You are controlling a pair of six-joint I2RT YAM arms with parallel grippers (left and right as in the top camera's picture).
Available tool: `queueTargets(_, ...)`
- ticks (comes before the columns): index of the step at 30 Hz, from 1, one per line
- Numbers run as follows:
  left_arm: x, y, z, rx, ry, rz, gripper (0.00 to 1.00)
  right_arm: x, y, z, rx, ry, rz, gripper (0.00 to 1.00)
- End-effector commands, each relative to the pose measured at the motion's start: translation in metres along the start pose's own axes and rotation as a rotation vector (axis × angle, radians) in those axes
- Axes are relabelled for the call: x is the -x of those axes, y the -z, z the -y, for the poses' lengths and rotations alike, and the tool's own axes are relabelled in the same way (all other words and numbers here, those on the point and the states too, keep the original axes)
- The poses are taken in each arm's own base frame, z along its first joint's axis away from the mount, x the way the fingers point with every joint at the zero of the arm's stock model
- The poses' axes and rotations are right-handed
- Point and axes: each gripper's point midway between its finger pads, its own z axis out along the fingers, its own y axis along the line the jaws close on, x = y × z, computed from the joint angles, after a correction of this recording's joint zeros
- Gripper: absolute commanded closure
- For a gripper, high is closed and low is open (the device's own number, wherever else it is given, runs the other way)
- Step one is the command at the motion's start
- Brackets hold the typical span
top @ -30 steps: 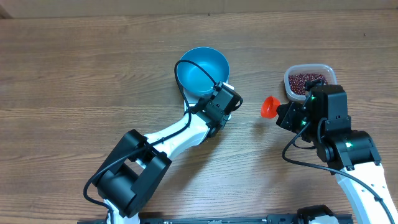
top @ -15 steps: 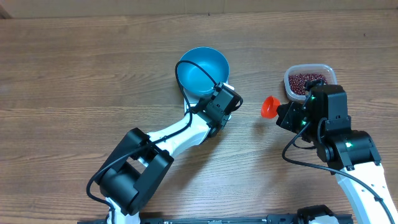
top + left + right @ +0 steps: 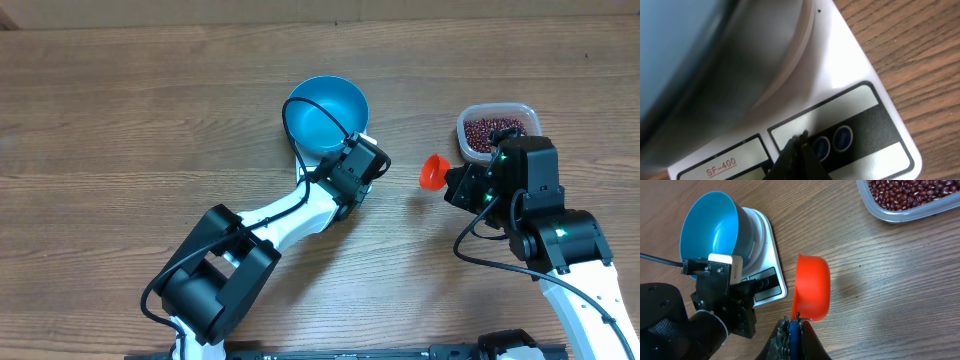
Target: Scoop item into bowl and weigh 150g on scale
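**Left hand at the scale's buttons, right hand holding the scoop**

The left hand (image 3: 799, 146) is clenched, its dark fingertips pressed together with nothing between them. The tip sits over the button panel of the scale (image 3: 852, 70), just left of two round blue buttons (image 3: 832, 141); whether it presses on the panel cannot be told. A red "SF-400" mark shows on the panel's left part. The blue bowl (image 3: 710, 230) stands on the white scale's platform, its inside showing plain blue, and it covers most of the scale behind the panel.

The right hand (image 3: 795, 324) is clenched on the handle of an orange-red scoop (image 3: 812, 287), a blue strip showing between its fingers. The scoop's cup points away from the hand and hangs above the bare wooden table (image 3: 880, 280), to the right of the scale and apart from it.

The dark red-brown beans (image 3: 905, 191) lie heaped in a clear plastic tub (image 3: 890, 216) at the far right of the table, well apart from the bowl and beyond the scoop.
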Motion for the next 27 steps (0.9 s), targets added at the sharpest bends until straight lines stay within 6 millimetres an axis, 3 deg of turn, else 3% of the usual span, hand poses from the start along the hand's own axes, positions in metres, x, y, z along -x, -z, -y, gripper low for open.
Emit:
queueTargets(1, -0.0111, -0.01, -0.0001, 0.004, 0.0, -0.032, 0.96, 0.0099, 0.0078, -0.007, 0.019, 0.011, 0.031, 0.96)
queueTargets(27, -0.0163, -0.0111, -0.0006, 0.005, 0.005, -0.042, 0.96, 0.0108, 0.0079, -0.0075, 0.021, 0.008, 0.035, 0.96)
